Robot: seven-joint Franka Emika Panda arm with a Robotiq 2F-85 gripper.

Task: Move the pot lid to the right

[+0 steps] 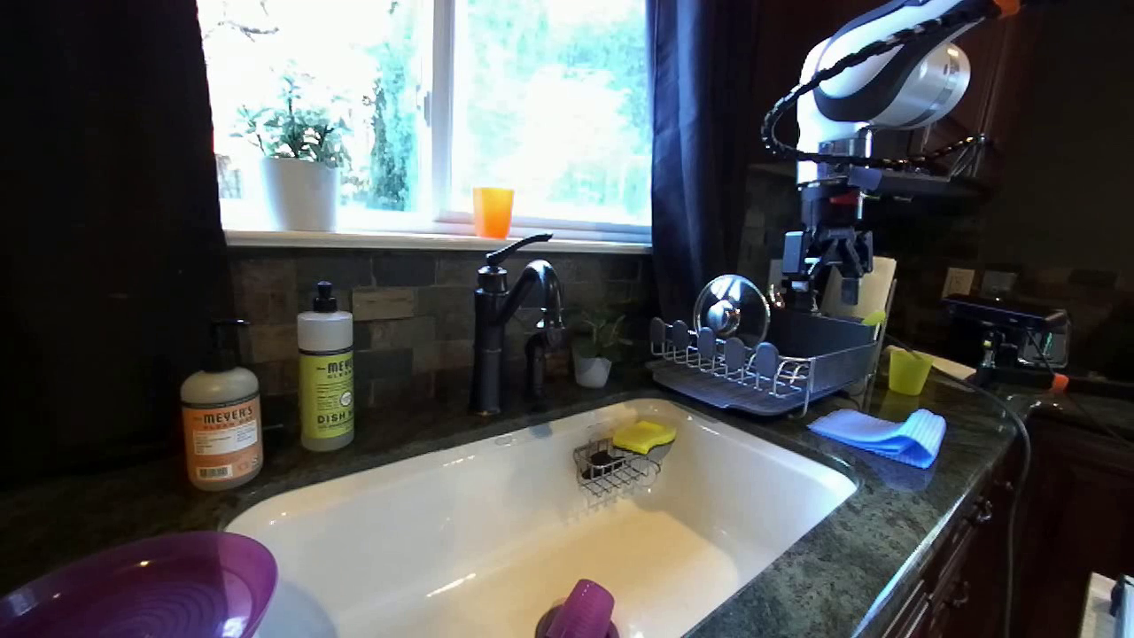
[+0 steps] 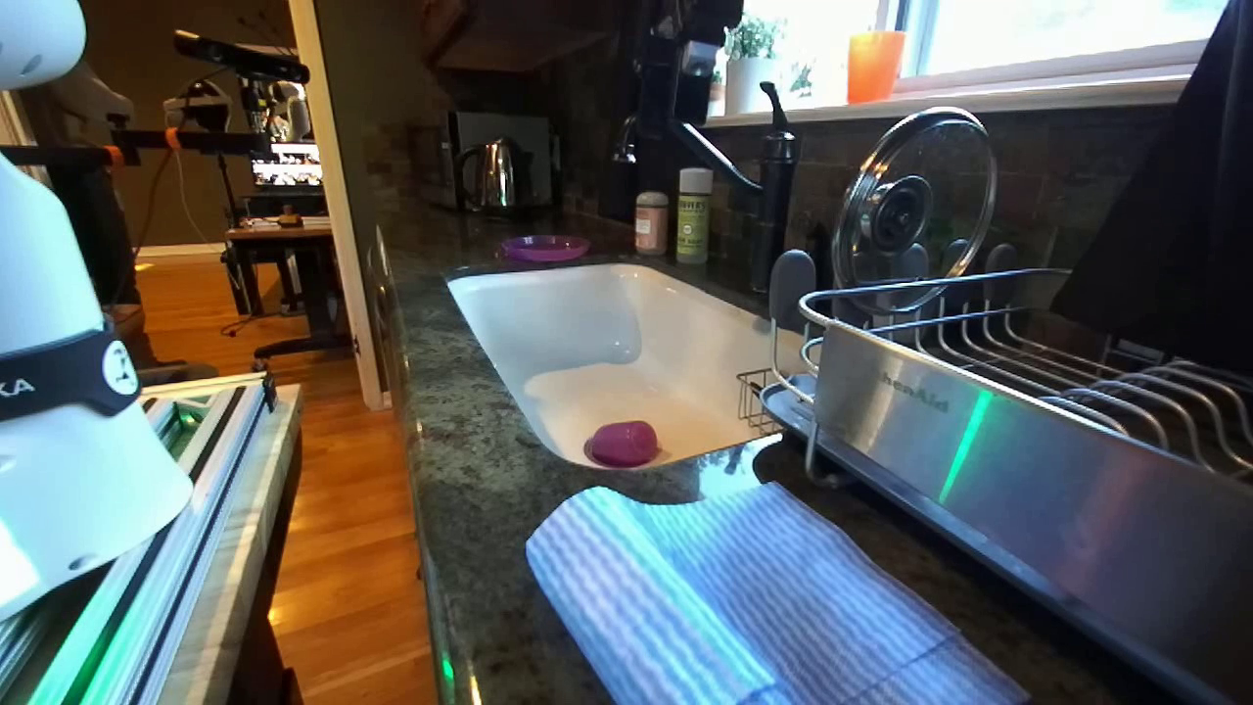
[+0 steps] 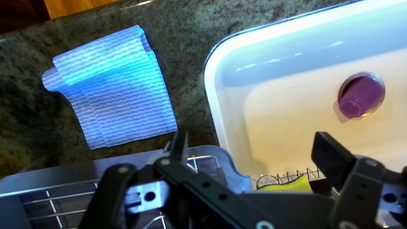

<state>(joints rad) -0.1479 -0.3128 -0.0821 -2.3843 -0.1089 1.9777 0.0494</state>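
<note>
Hand (image 3: pixel 251 143) gapes (lid (image 2: pixel 901 213) only in both exterior views).

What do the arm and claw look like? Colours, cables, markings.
White arm with dark trim and a black cable looping outside it. In an exterior view, the white base carries a black band with white lettering, "KA" legible, and a round white emblem. Claw: black, angular fingers, silvery plates with dark round holes.
</note>
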